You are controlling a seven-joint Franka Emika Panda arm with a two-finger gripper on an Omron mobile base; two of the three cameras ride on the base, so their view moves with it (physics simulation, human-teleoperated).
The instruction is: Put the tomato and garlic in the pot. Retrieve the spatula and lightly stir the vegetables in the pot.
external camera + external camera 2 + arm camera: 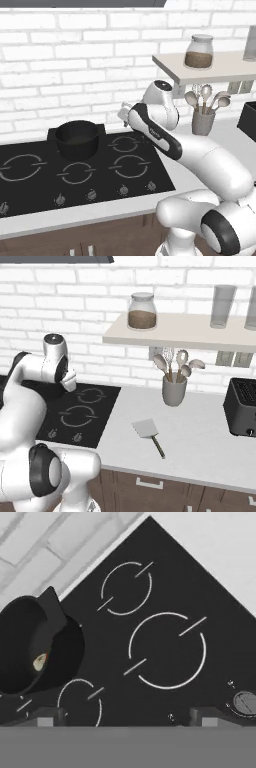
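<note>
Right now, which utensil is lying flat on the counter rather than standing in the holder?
The spatula, with its flat squarish pale blade, lies alone on the counter. The round-headed spoons and whisk stand upright in the grey cup.

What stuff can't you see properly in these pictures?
- Inside of the pot: in the left base view its dark wall hides the contents; the hand view shows one small pale piece, too small to name.
- Gripper: in the right base view the hand's own body hides the fingers.
- Toaster: cut off by the right edge.
</note>
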